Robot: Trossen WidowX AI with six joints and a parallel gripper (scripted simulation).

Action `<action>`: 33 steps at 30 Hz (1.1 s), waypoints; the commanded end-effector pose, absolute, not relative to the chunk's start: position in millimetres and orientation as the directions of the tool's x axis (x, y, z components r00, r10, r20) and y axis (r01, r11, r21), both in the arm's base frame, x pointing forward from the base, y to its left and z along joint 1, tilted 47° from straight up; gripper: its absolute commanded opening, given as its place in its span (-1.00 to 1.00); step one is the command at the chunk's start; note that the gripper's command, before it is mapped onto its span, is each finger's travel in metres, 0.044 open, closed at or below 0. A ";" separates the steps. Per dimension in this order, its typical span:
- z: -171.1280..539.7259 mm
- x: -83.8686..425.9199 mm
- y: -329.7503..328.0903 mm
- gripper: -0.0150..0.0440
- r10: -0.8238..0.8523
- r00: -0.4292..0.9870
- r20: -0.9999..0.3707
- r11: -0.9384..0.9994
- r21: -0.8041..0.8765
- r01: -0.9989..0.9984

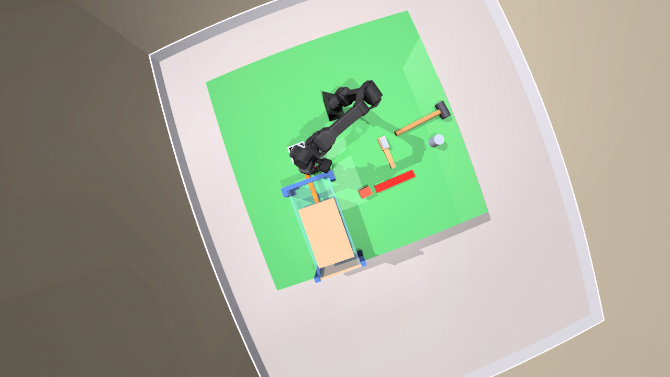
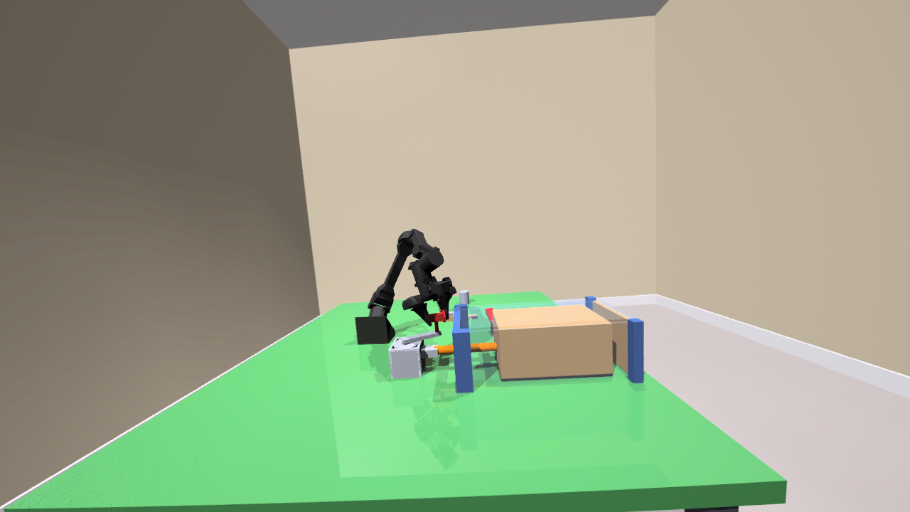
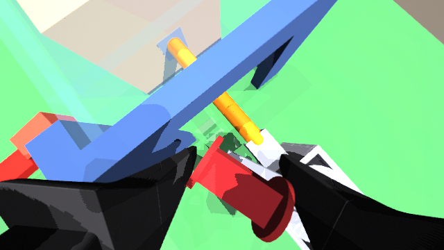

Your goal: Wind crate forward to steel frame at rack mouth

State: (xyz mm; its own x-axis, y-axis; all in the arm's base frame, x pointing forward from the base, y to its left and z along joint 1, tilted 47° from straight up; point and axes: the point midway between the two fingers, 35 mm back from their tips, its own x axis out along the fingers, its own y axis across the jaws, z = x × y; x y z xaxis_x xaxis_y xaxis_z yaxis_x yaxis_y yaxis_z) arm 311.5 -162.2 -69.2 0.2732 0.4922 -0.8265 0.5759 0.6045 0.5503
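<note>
The crate sits flat inside the clear-panelled cubby, with a gap between its front and the blue frame. An orange strap runs under the frame's top bar to the grey winch. The handle's grey crank arm lies across the winch top, pointing toward the frame; its key is hidden. My gripper is open around the upright red grip, close beside the frame's top bar.
A red bar and a red block lie beside the cubby. Farther off are a pale-headed tool with a wooden handle, a black-headed mallet and a grey cylinder. Clear panels flank the crate.
</note>
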 end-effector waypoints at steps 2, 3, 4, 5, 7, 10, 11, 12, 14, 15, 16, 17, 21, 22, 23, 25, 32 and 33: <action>-69.2 311.5 -162.2 0.58 0.492 0.273 -0.827 0.605 0.550 0.576; -69.2 311.5 -162.2 0.67 0.492 0.273 -0.827 0.605 0.550 0.576; -69.2 311.5 -162.2 0.75 0.492 0.273 -0.827 0.605 0.550 0.576; -69.2 311.5 -162.2 0.84 0.492 0.273 -0.827 0.605 0.550 0.576; -69.2 311.5 -162.2 1.00 0.492 0.273 -0.827 0.605 0.550 0.576; -67.9 311.8 -163.8 0.91 0.492 0.273 -0.827 0.605 0.550 0.576; -65.5 312.4 -166.6 0.82 0.492 0.273 -0.827 0.605 0.550 0.576; -61.8 313.2 -170.7 0.73 0.492 0.273 -0.827 0.605 0.550 0.576; -50.9 314.9 -182.5 0.56 0.491 0.273 -0.827 0.605 0.549 0.576; -44.4 315.5 -189.1 0.47 0.491 0.273 -0.827 0.605 0.549 0.576; -36.8 315.8 -196.4 0.38 0.491 0.272 -0.828 0.605 0.549 0.576; -29.6 315.8 -203.0 0.35 0.491 0.272 -0.828 0.605 0.549 0.577; -23.5 315.6 -208.3 0.26 0.491 0.272 -0.828 0.605 0.549 0.577; -23.5 315.6 -208.3 0.24 0.491 0.272 -0.828 0.605 0.549 0.577; -23.5 315.6 -208.3 0.22 0.491 0.272 -0.828 0.605 0.549 0.577; -23.5 315.6 -208.3 0.17 0.491 0.272 -0.828 0.605 0.549 0.577; -23.5 315.6 -208.3 0.02 0.491 0.272 -0.828 0.605 0.549 0.577; -23.5 315.6 -208.3 -0.01 0.491 0.272 -0.828 0.605 0.549 0.577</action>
State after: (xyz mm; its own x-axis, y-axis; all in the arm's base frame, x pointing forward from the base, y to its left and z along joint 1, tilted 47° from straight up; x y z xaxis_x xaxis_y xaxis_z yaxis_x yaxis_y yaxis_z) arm 315.6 -207.4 -24.1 0.2740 0.4934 -0.8255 0.5786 0.6010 0.5513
